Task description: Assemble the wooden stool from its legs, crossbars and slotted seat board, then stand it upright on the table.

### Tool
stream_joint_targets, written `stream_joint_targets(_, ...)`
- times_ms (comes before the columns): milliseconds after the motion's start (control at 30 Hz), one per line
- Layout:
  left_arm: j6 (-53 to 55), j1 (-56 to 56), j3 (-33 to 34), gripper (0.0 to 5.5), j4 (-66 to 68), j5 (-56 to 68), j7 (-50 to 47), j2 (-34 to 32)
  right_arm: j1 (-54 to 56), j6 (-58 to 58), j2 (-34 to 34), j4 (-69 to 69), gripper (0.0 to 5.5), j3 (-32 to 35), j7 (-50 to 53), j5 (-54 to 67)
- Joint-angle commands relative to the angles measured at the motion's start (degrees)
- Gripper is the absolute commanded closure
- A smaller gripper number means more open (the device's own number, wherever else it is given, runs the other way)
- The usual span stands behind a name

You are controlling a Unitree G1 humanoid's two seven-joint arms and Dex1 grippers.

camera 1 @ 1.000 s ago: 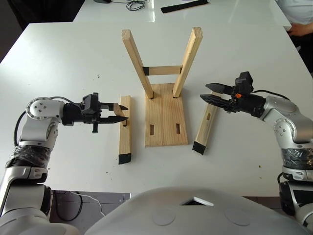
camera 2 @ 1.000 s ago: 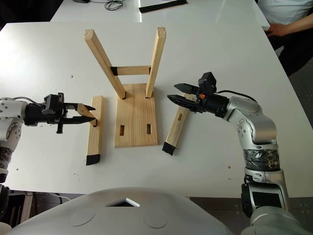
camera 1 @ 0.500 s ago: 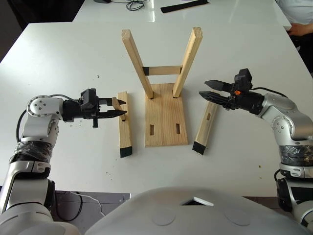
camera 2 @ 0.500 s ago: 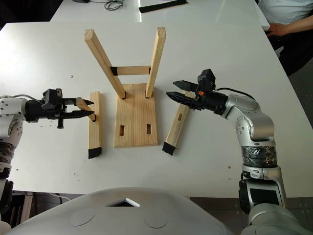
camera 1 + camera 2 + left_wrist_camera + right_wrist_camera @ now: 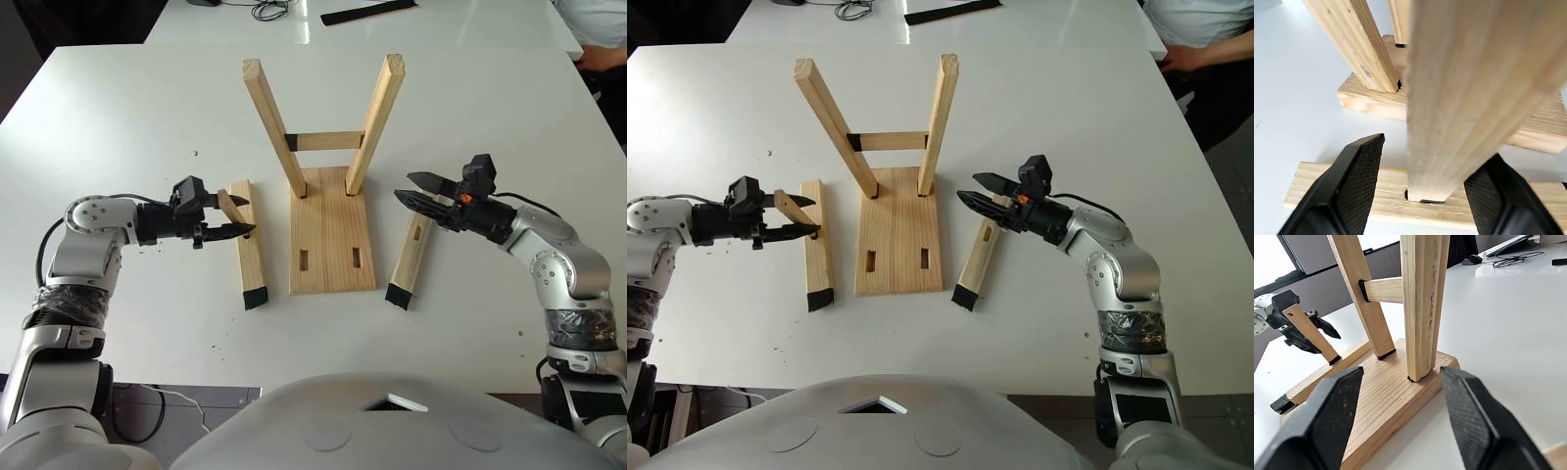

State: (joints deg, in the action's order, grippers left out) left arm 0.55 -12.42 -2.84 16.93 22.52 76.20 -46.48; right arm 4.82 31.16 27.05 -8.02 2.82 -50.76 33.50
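The left gripper (image 5: 247,216) had its 2 black fingers (image 5: 1356,171) apart, straddling a short crossbar (image 5: 232,208) that stood tilted in a slot of the left loose leg (image 5: 249,259). In the left wrist view a gap showed on 1 side of the bar; I could not tell whether the other finger touched it. The right gripper (image 5: 404,187) hung over the far end of the right loose leg (image 5: 409,259) with its jaws wide apart, gripping nothing.

The seat board (image 5: 331,245) lay flat on the white table (image 5: 127,117) between the 2 loose legs. 2 standing legs (image 5: 274,127) rose from its far slots, splaying apart, joined by a long crossbar (image 5: 328,141) with black ends. 2 rectangular near slots (image 5: 305,258) stood empty.

All parts were pale, straight-grained wood, the legs and crossbars of square section. Each loose leg carried a black cap at its near end. The finger pads were finely dimpled.
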Motion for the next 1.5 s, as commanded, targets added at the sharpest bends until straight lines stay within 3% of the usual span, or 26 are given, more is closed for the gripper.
stream_joint_targets(33,3.02,1.37,1.39,2.82,-5.23,0.48,0.65,-1.62,-2.41,0.09,-0.91,-2.18,2.62,0.6,2.05,0.43)
stream_joint_targets(433,11.59,1.99,10.17,2.82,-17.94,4.26,-7.13,-2.07,-7.62,-3.44,-7.42,-5.21,2.62,0.67,8.26,0.42)
stream_joint_targets(667,24.12,7.56,22.44,2.82,-36.07,18.48,-22.51,2.96,-6.46,-3.53,-7.42,-4.27,2.62,0.68,8.18,0.38)
stream_joint_targets(800,27.37,11.85,26.31,2.82,-48.62,25.09,-36.33,9.86,-4.54,-2.32,-7.18,-3.54,2.62,-0.24,7.4,0.79)
stream_joint_targets(967,26.58,7.18,25.6,2.82,-52.5,26.22,-50.06,16.4,-3.54,-1.42,-6.89,-3.52,2.62,-0.28,7.26,1.23)
stream_joint_targets(1200,30.82,0.42,19.91,2.82,-48.91,14.05,-71.64,22.7,-5.32,-1.15,-7.87,-5.6,2.62,0.07,9.0,1.76)
stream_joint_targets(1367,35.1,6.42,11.91,2.82,-55.3,8.76,-82.98,31.63,-2.46,-0.91,-8.19,-4.75,2.62,-0.39,9.42,1.83)
stream_joint_targets(1500,35.25,7.63,11.6,2.82,-57.23,4.27,-87.71,34.52,-2.66,-0.92,-7.97,-5.06,2.62,0.28,9.84,1.87)
